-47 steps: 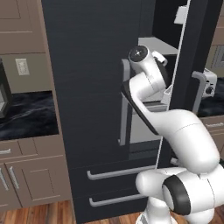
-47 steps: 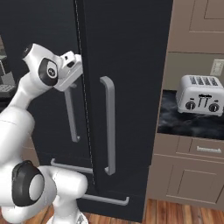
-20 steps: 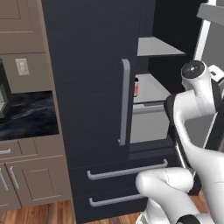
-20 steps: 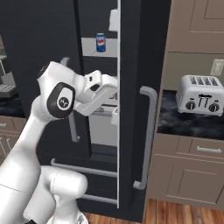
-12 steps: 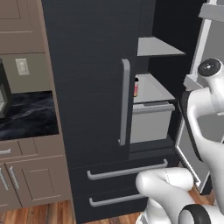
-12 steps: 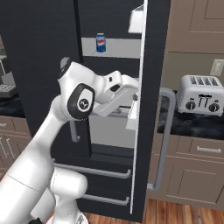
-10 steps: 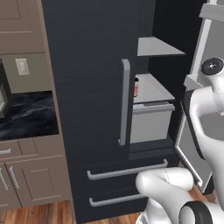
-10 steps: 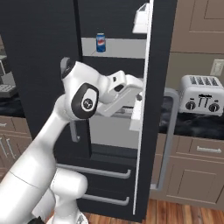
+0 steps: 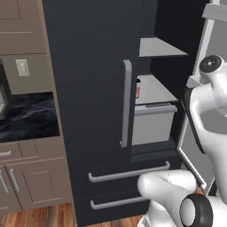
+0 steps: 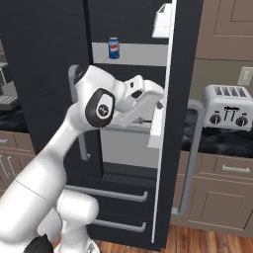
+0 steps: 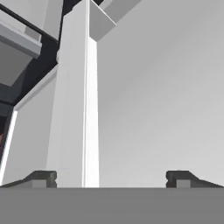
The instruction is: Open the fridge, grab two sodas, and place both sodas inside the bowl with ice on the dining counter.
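Now the tall black French-door fridge (image 10: 44,74) stands with its right door (image 10: 180,123) swung open, light grey shelves showing inside. A small blue can with a red-and-white logo (image 10: 114,48) sits on the upper shelf; a small dark-capped bottle with a pink label (image 9: 138,88) stands one shelf lower. At the door's pale inner face, the two-finger gripper (image 11: 111,177) has its jaws spread wide, holding nothing.

One fridge (image 9: 97,88), one can (image 10: 113,48), one bottle (image 9: 138,88), one toaster (image 10: 228,114).
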